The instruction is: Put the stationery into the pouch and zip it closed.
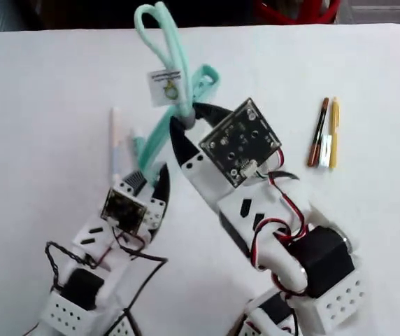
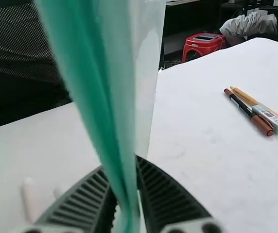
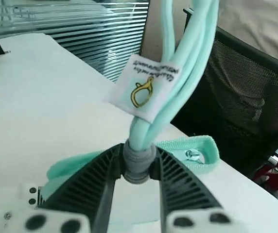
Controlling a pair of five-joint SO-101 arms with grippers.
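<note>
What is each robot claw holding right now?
Left gripper: shut on the pouch.
Right gripper: shut on the pouch's strap.

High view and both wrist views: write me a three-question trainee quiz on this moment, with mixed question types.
1. True or false: the left gripper is shut on the pouch.
2. The right gripper clamps: A) the grey collar on the cord, B) a pen, C) nothing.
3. Where do the brown and yellow pens lie?
Key: 1 true; 2 A; 3 on the table, outside the pouch.
</note>
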